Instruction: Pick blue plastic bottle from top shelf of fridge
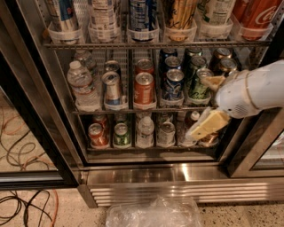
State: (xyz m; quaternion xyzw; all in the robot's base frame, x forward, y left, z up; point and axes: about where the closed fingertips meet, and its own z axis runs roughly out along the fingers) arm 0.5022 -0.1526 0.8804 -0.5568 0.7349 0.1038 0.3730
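The blue plastic bottle (103,12), wide with a pale label of small dark print, stands in a clear cup holder on the top shelf (155,45) of the fridge (40,111), second from the left. My gripper (205,104) is on a white arm coming in from the right. It is low, in front of the cans on the middle and bottom racks, well below and to the right of the bottle. Its yellowish fingers (207,125) are spread apart and hold nothing.
A bottle with a dark blue-and-red label (62,13) and a blue-and-white patterned bottle (143,13) flank the target. A red cola bottle (262,13) stands at far right. Lower racks hold cans and a water bottle (81,86). Cables (22,146) and a plastic bag (153,213) lie on the floor.
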